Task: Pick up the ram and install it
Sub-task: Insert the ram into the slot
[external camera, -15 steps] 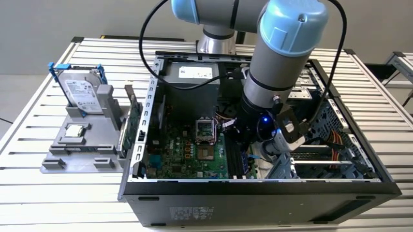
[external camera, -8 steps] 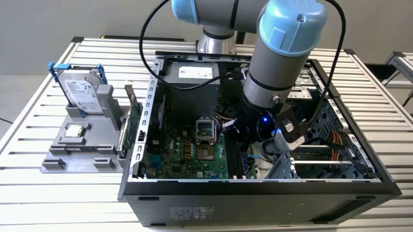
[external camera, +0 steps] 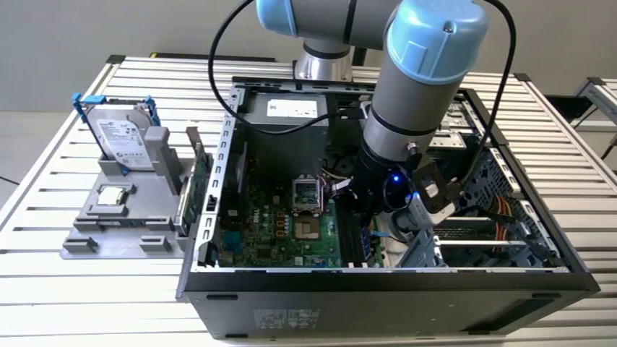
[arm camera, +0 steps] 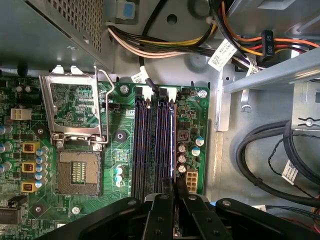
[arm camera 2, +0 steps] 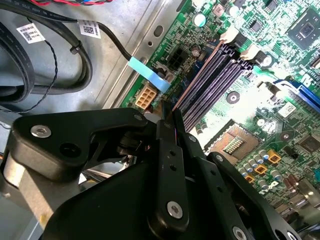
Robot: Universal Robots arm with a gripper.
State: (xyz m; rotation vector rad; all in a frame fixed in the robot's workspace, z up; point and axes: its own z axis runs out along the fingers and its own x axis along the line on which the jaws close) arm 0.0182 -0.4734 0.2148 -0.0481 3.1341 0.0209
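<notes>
**Gripper holding the ram at the outermost memory slot**

The black two-fingered gripper (arm camera: 174, 192) is reaching down inside the open black computer case (external camera: 386, 278), over the green motherboard (arm camera: 75, 150). Its fingers are closing flat on the long, thin dark-blue ram stick (arm camera: 173, 145) — seen edge-on in both wrist views, the stick (arm camera 2: 197, 75) is standing upright along the row of black memory slots (arm camera: 150, 145). It is sitting at the slot farthest from the silver processor socket (arm camera: 75, 125), on the side nearest the bare grey case wall. Whether it is fully seated cannot be told.

Outside the case, toward the exterior view's left, a grey parts stand (external camera: 126, 217) is carrying a silver hard drive in a blue bracket (external camera: 121, 137) — well apart from the gripper (external camera: 371, 206).
</notes>
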